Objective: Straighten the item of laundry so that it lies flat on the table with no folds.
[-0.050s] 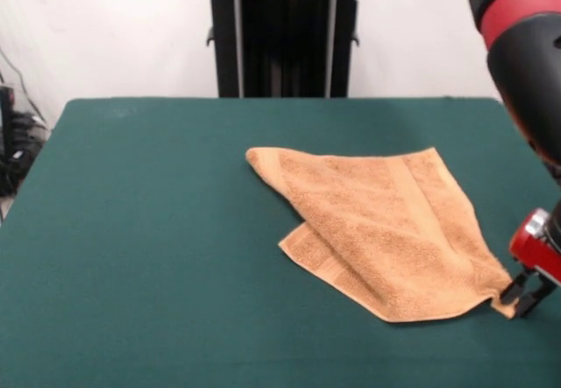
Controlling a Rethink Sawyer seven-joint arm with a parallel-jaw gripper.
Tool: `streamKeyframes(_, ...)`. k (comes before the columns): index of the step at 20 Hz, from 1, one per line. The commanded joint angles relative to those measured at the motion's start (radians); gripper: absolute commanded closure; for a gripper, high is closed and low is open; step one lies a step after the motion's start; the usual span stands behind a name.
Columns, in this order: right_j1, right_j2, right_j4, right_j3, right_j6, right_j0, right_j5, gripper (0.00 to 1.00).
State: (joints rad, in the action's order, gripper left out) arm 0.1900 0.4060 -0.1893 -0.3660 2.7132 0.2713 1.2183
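The item of laundry [386, 222], an orange-tan terry towel, lies right of centre on the green table [149, 230]. It is folded over itself. A lower layer sticks out at its left edge, and a flat woven band runs down its right part. Its near right corner is drawn out to a point. My gripper [519, 300] is down at the table surface on that corner, shut on it. The red and black arm [526, 46] comes down along the right edge of the view.
The robot's black pedestal [285, 38] stands behind the table's far edge. Some dark cables and gear [13, 143] sit off the table's left side. Bare green cloth stretches left of the towel and in front of it.
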Motion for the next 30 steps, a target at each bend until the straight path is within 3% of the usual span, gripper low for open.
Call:
streamKeyframes(1,0.18,0.029,-0.131,0.191,0.454,0.059,0.091,1.0)
streamKeyframes(6,0.174,0.011,-0.141,0.169,0.438,0.049,0.068,1.0)
streamKeyframes(12,0.091,-0.041,-0.073,0.047,0.284,0.04,0.015,1.0)
streamKeyframes(13,0.084,-0.044,-0.068,0.032,0.289,0.041,0.001,0.0)
streamKeyframes(23,0.052,-0.08,-0.069,-0.032,0.253,0.019,-0.058,0.0)
streamKeyframes(25,-0.013,-0.104,-0.064,-0.125,0.18,-0.003,-0.071,0.0)
streamKeyframes(30,-0.295,-0.155,-0.058,-0.474,-0.074,-0.105,-0.092,0.0)
